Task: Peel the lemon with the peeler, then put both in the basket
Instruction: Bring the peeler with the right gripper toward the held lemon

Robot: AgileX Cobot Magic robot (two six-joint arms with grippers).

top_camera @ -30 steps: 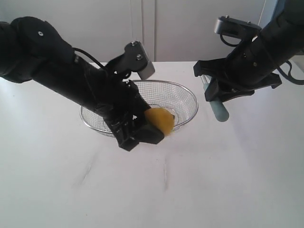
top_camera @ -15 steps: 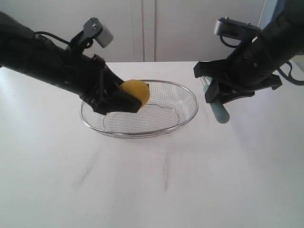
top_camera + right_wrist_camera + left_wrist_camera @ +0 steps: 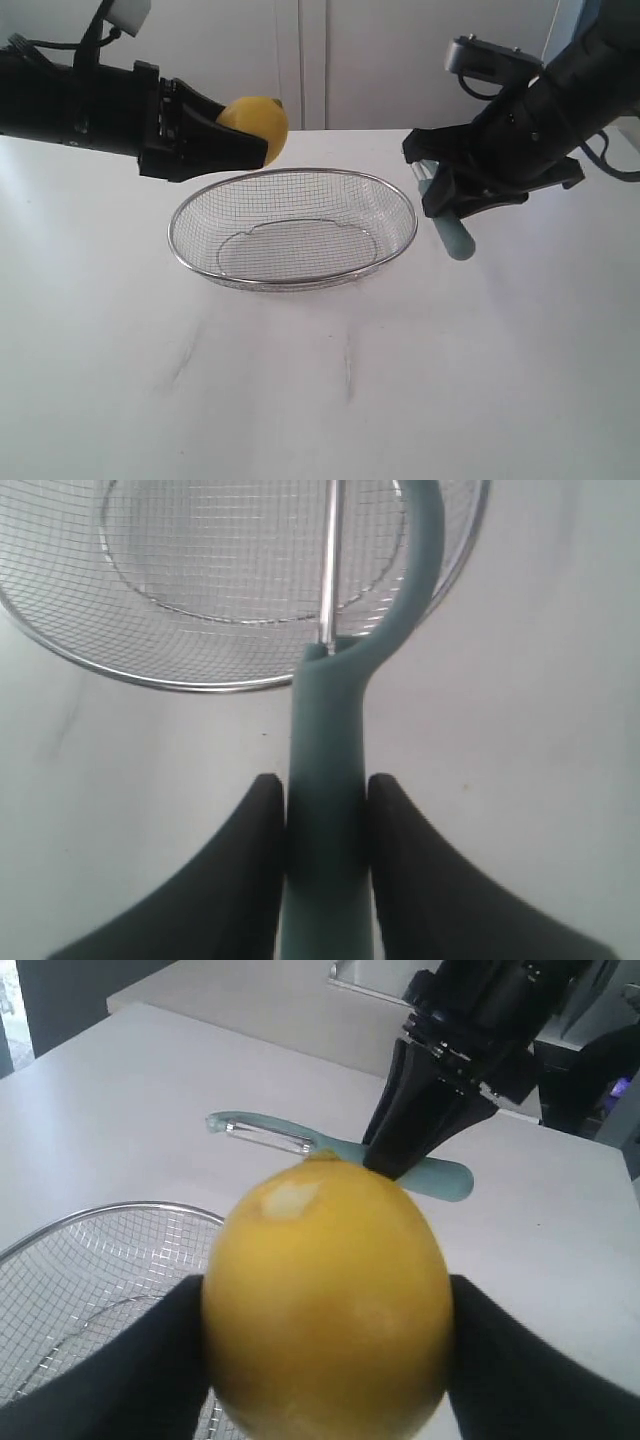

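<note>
1. White tabletop [image 3: 320, 400] fills the scene, with pale wall panels [image 3: 300, 60] behind it at 12 o'clock
2. At 10 o'clock the left gripper [image 3: 245, 150] is clenched on the lemon [image 3: 256, 124]. In the left wrist view its black fingers [image 3: 150, 1360] press on both sides of the yellow fruit, which has a pale patch near its nub
3. At 2 o'clock the right gripper [image 3: 447, 200] grasps the peeler [image 3: 452, 236] by its teal handle, with the loop head and metal blade pointing toward the basket [image 3: 292, 286]
4. Held off the table, the lemon sits at about 11 o'clock from the basket's centre, clear of the mesh
5. At 3 o'clock of the basket, the peeler's handle end hangs just beside the rim
6. Between the two arms, the basket stands on the tabletop
</note>
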